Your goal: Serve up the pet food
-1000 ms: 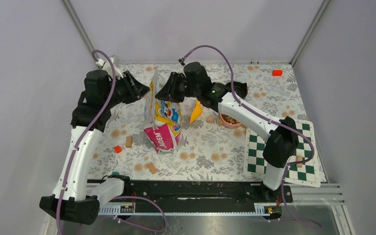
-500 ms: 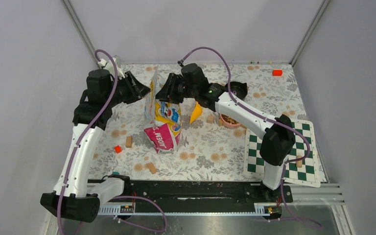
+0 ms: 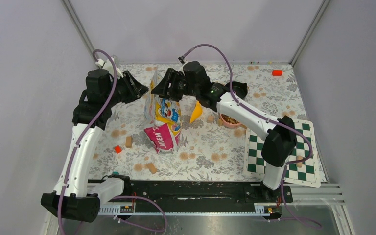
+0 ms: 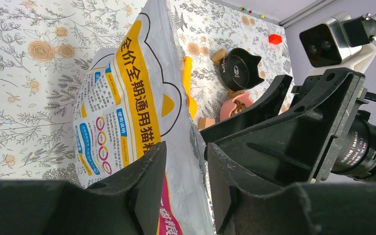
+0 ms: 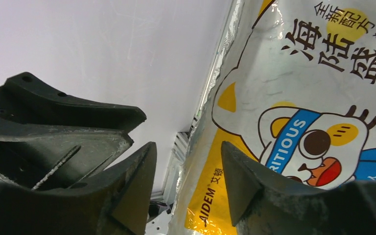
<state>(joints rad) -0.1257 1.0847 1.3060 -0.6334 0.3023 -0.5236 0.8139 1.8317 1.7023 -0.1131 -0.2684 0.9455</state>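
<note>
The pet food (image 3: 230, 119) is brown kibble in a small pink bowl (image 4: 237, 105), right of the bag. The glossy yellow, white and pink bag (image 3: 165, 120) stands upright mid-table. My left gripper (image 3: 145, 93) is part open at the bag's upper left edge; the wrist view shows the white side panel (image 4: 127, 98) loose between the fingers of that gripper (image 4: 186, 164). My right gripper (image 3: 163, 90) is at the bag's top from the right. This gripper (image 5: 188, 161) stands open, with the silver top edge of the bag (image 5: 298, 98) running loose between its jaws.
A yellow scoop (image 3: 196, 112) leans beside the bag, near a black cat-eared dish (image 3: 238, 89). Tan wooden cubes (image 3: 129, 141) and a small red block (image 3: 118, 149) lie scattered. A green chessboard (image 3: 280, 152) lies at the right, and a red block (image 3: 277, 72) at the far back.
My right gripper's jaws have spread apart and let go of the bag's top edge. The left gripper stays part open and has barely moved.
</note>
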